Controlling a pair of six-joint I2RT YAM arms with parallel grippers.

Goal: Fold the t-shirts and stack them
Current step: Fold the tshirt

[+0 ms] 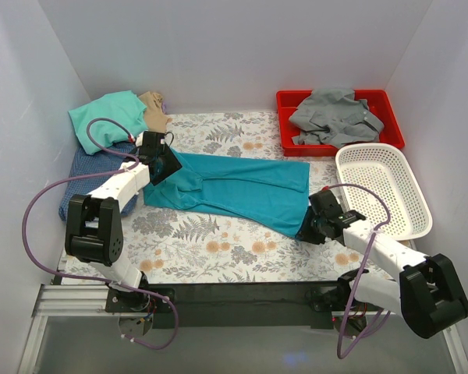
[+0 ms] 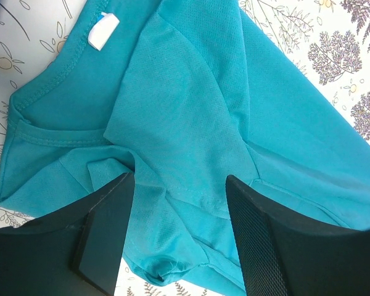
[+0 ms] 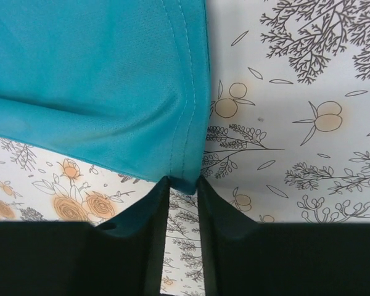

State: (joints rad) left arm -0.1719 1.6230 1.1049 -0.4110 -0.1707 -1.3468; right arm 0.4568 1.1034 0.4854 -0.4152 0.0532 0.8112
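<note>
I judge the job to be partway through. The teal t-shirt (image 1: 234, 187) lies stretched between my two grippers, its sides seemingly turned in, but it is not yet folded across or stacked. The left gripper (image 2: 179, 185) hangs released, jaws wide, directly over the shoulder beside the collar. The right gripper (image 3: 184, 185) has the hem corner at its fingertips, jaws nearly together; I cannot tell whether it grips. Beyond it, a grey t-shirt (image 1: 331, 117) sits crumpled in the red tray (image 1: 282, 125), not yet folded.

T-shirt (image 1: 234, 187): plain deep teal — white neck tag (image 2: 103, 31)
Table cover (image 1: 218, 241): white, fern-and-blossom print
Tray (image 1: 281, 117): red
Basket (image 1: 374, 187): white
</note>
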